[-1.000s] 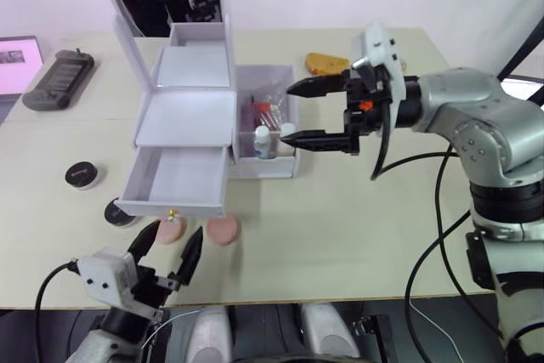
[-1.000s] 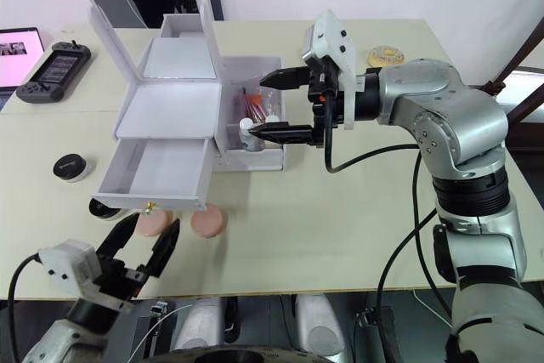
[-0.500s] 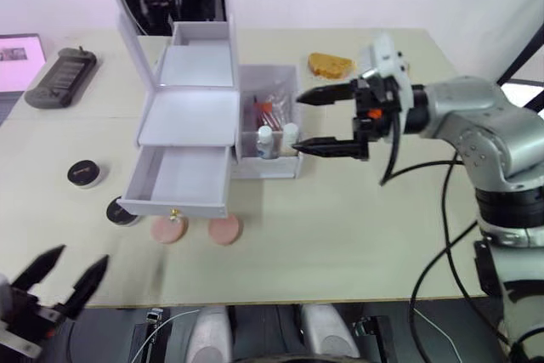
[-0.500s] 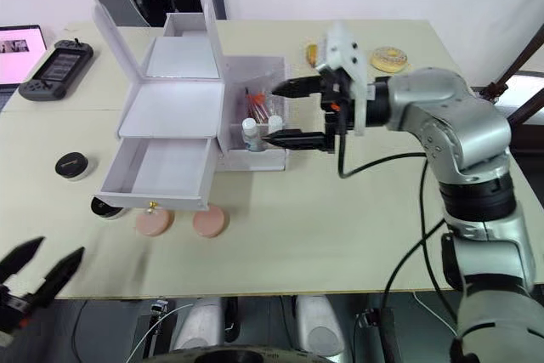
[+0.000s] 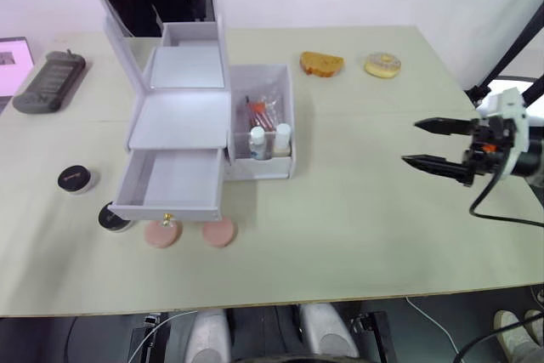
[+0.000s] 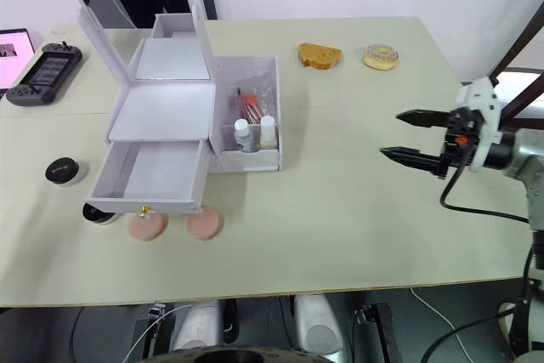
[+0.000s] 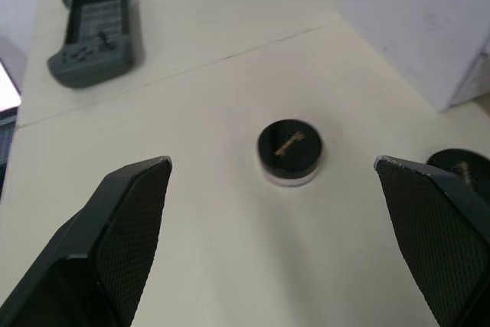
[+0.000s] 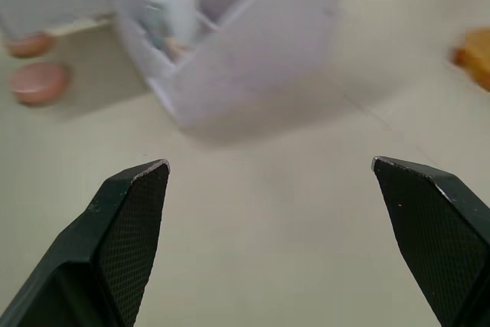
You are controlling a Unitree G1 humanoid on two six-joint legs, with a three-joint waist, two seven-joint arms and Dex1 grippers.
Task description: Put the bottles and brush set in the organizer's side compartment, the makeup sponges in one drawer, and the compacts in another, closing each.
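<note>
Beside the open drawer (image 5: 170,184) lie two sponges (image 5: 189,233) — round, pink.

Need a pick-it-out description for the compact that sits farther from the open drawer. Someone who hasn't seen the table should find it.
Start at the white organizer with the mirrored lid, then its open bottom drawer. Two round black-lidded compacts lie on the robot's left of the drawer. The one you want sits alone on bare table, toward the grey handheld console; the other compact is tucked against the drawer's front corner beside the pink makeup sponges.
</note>
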